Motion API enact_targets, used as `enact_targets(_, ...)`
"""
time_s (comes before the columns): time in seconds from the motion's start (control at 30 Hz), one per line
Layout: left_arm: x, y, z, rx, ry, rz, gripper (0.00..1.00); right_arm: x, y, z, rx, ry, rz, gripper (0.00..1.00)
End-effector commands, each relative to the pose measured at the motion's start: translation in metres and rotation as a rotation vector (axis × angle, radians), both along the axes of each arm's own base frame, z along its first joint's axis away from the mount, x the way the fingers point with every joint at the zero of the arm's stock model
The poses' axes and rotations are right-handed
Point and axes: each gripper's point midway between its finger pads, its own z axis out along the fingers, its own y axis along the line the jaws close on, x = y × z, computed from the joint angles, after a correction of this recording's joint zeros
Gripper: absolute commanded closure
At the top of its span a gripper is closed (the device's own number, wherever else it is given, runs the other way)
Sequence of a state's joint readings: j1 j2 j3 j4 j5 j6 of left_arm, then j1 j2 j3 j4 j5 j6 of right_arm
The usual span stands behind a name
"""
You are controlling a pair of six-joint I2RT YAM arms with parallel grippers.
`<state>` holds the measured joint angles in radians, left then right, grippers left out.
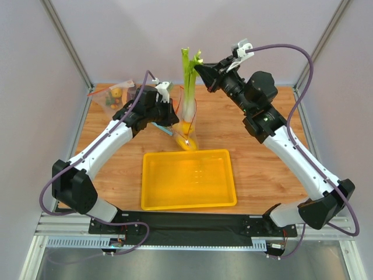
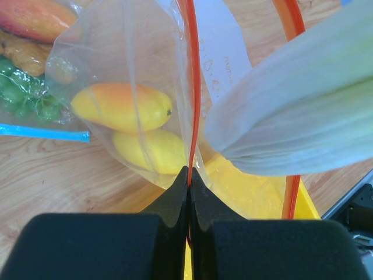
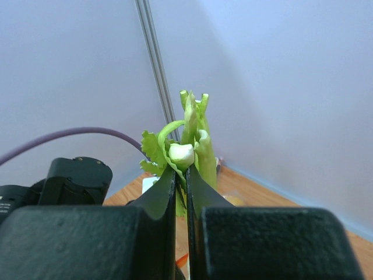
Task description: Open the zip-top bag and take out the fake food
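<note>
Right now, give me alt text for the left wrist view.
The left claw pinches the red-orange zip strip of the zip-top bag, which holds an orange fruit and a yellow fruit. A pale celery stalk fills the right side.

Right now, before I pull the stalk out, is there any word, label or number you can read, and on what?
No text reads clearly.
Faint grey print on the zip-top bag, beside its red-orange zip strip, left wrist view: too blurred to read.
Top and right wrist views: no lettering visible.

faint print [image 2: 224, 65] on zip-top bag [image 2: 134, 52], seemingly unreadable
</note>
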<state>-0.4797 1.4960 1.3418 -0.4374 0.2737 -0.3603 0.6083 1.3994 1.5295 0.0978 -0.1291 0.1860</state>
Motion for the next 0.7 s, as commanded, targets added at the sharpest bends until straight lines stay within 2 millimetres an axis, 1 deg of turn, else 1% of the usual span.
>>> enact_targets(0.0,0.003,-0.006,0.005,0.006,-0.016,-0.015,1.0,-0.026,-0.022,0.063,0.08,-0.143,-0.027,1.0)
enact_targets(0.07,0.003,-0.007,0.004,0.01,-0.016,-0.017,1.0,-0.033,-0.027,0.07,0.088,-0.159,-0.032,1.0)
enact_targets(0.17,0.002,-0.007,0.001,0.017,-0.009,-0.02,1.0,-0.045,-0.041,0.082,0.095,-0.196,-0.055,1.0)
enact_targets(0.2,0.002,-0.008,0.002,0.017,-0.011,-0.022,1.0,-0.054,-0.047,0.087,0.095,-0.206,-0.054,1.0)
enact_targets(0.27,0.002,-0.008,0.0,0.024,-0.007,-0.025,1.0,-0.065,-0.055,0.092,0.097,-0.229,-0.059,1.0)
enact_targets(0.3,0.002,-0.007,0.0,0.025,-0.006,-0.022,1.0,-0.078,-0.065,0.101,0.112,-0.254,-0.063,1.0)
enact_targets(0.33,0.003,-0.007,0.001,0.028,-0.009,-0.021,1.0,-0.081,-0.068,0.098,0.104,-0.258,-0.07,1.0)
enact_targets(0.37,0.003,-0.005,0.001,0.032,-0.011,-0.017,1.0,-0.086,-0.072,0.1,0.104,-0.264,-0.074,1.0)
enact_targets(0.4,0.003,-0.005,0.001,0.039,-0.015,-0.02,1.0,-0.096,-0.08,0.101,0.097,-0.266,-0.078,1.0)
enact_targets(0.47,0.004,-0.002,0.004,0.044,-0.026,-0.012,1.0,-0.101,-0.084,0.093,0.068,-0.257,-0.083,1.0)
enact_targets(0.5,0.003,-0.002,0.005,0.048,-0.029,-0.013,1.0,-0.11,-0.09,0.091,0.059,-0.252,-0.082,1.0)
enact_targets(0.53,0.004,-0.001,0.005,0.052,-0.03,-0.013,1.0,-0.115,-0.092,0.087,0.05,-0.257,-0.075,1.0)
enact_targets(0.57,0.004,-0.001,0.006,0.051,-0.035,-0.014,1.0,-0.112,-0.089,0.068,0.011,-0.212,-0.071,1.0)
enact_targets(0.6,0.004,-0.001,0.006,0.051,-0.035,-0.014,1.0,-0.118,-0.094,0.058,-0.001,-0.19,-0.07,1.0)
enact_targets(0.63,0.003,-0.002,0.007,0.049,-0.035,-0.016,1.0,-0.119,-0.094,0.049,-0.012,-0.171,-0.068,1.0)
enact_targets(0.67,0.004,-0.002,0.005,0.051,-0.03,-0.017,1.0,-0.113,-0.091,0.021,-0.042,-0.11,-0.064,1.0)
